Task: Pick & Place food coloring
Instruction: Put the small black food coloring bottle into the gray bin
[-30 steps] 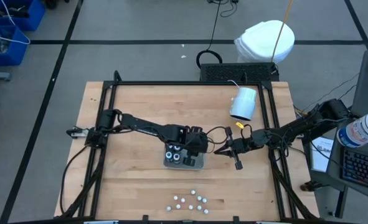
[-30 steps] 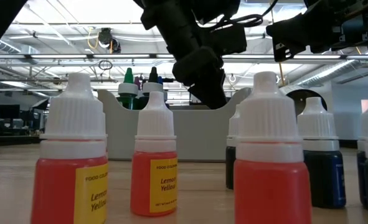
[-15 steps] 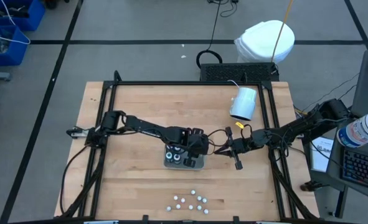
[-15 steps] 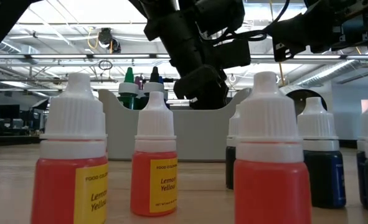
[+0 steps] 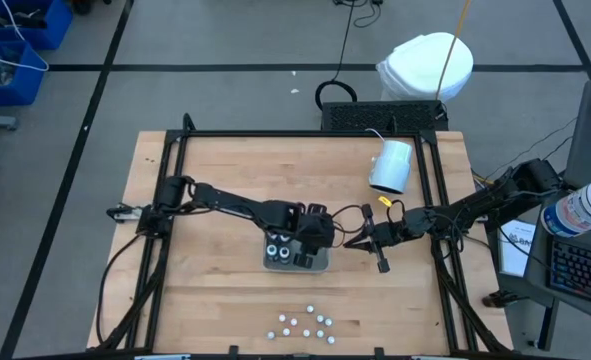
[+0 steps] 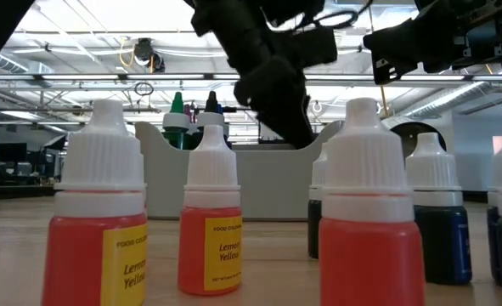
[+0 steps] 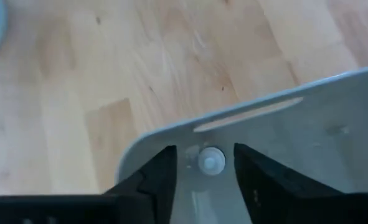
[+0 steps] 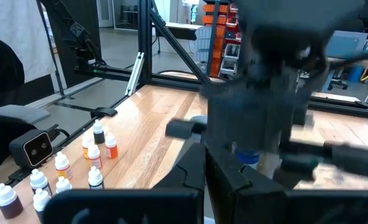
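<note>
Small food coloring bottles [image 5: 284, 250] stand in a grey tray [image 5: 318, 266] at mid-table. Several more with white caps [image 5: 305, 322] stand by the near edge, filling the front of the low view [image 6: 210, 217]. My left gripper [image 5: 311, 234] hangs over the tray, open. In the left wrist view its fingers [image 7: 203, 152] stand on either side of one white bottle cap [image 7: 210, 160] without touching it. My right gripper [image 5: 363, 240] waits just right of the tray, shut [image 8: 206, 163] and holding nothing.
A white cup [image 5: 392, 166] lies on its side toward the far right of the table. Black frame rails [image 5: 171, 190] run along the table's left and right sides. Bare wood lies between the tray and the near bottles. Clutter sits beyond the right edge.
My left gripper dipped a little toward the tray, then rose back to about where it was. The bottles, the tray and my right arm have stayed put.
</note>
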